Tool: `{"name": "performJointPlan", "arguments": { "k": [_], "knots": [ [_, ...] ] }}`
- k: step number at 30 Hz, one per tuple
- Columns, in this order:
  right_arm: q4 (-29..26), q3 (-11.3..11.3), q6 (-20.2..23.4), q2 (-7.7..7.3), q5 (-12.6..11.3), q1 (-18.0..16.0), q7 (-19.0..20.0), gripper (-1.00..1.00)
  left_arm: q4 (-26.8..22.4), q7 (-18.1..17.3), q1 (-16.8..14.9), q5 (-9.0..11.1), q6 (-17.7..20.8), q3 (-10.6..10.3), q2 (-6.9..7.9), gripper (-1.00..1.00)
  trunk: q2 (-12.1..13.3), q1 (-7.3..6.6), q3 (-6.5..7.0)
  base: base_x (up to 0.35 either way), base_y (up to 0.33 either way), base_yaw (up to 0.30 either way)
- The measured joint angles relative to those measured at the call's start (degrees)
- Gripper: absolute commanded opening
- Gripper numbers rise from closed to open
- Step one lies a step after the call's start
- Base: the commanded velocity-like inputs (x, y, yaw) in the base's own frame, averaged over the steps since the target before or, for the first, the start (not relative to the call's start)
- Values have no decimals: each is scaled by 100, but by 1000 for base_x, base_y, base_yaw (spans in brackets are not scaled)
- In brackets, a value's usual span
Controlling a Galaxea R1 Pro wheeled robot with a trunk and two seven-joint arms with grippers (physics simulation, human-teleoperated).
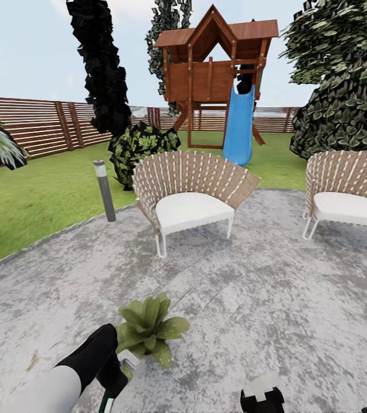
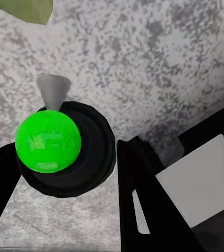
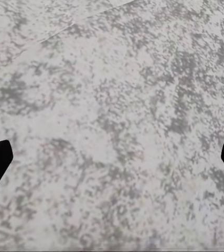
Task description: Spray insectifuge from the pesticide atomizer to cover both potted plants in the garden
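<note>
Left gripper [image 2: 64, 173] jaws clamped on the pesticide atomizer [image 2: 64, 149]: from the left wrist it reads as a round dark body with a glossy bright-green ball on top and a small grey cone nozzle sticking out past it, black fingers [image 2: 148, 205] on either side, a white panel on the nearer one. In the head view the left gripper [image 1: 114, 376] sits low at the frame edge, black glove-like shell on a white forearm, with a bit of white and a green stripe of the bottle showing under it

Right ahead of the left jaws, almost touching: one potted plant [image 1: 149, 328], a low rosette of broad pointed green leaves, matte, pot hidden. A single leaf tip also shows just beyond the nozzle in the left wrist view

Right gripper [image 3: 112, 157] jaws spread wide, nothing between them, only the two black tips at the frame sides; below them bare patio [image 3: 112, 105], mottled grey stone, grainy. Right gripper [image 1: 262, 396] in the head view is a black block with a white cap

Further out from both jaws: two woven wicker chairs [image 1: 189, 192] with white cushions, a grey bollard light [image 1: 104, 190], lawn [image 1: 40, 201], slatted brown fence [image 1: 34, 129], wooden playhouse [image 1: 212, 69] with a blue slide [image 1: 239, 127]
</note>
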Motion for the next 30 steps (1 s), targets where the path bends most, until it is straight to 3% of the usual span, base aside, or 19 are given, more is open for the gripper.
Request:
{"name": "performJointPlan", "arguments": {
  "k": [4, 12, 23, 27, 30],
  "knots": [
    [0, 2, 0, 0, 0, 0, 0, 100, -12, 0, -17, 5, 2, 0, 43, -100, 0, -1, 0, -13, 301, -31],
    [-1, 0, 0, 0, 0, 1, 0, 100, -320, -10, -35, 3, 3, 4, 45, -100, 0, 0, 0, -16, 288, -255],
    [1, 1, 1, 0, 9, -1, -3, 100, -64, -15, 125, -42, -38, -34, 85, -100, 0, -1, 0, -6, 19, -19],
    [1, 3, 0, 0, 9, -1, -3, 100, -15, -10, 298, -44, -502, -11, 195, -100, 0, -1, 0, 0, 0, 0],
    [1, 2, 0, 0, 9, -1, -3, 100, -77, -11, 300, -14, -560, -1, 218, -100, 0, -1, 0, 0, 0, 0]
  ]
}}
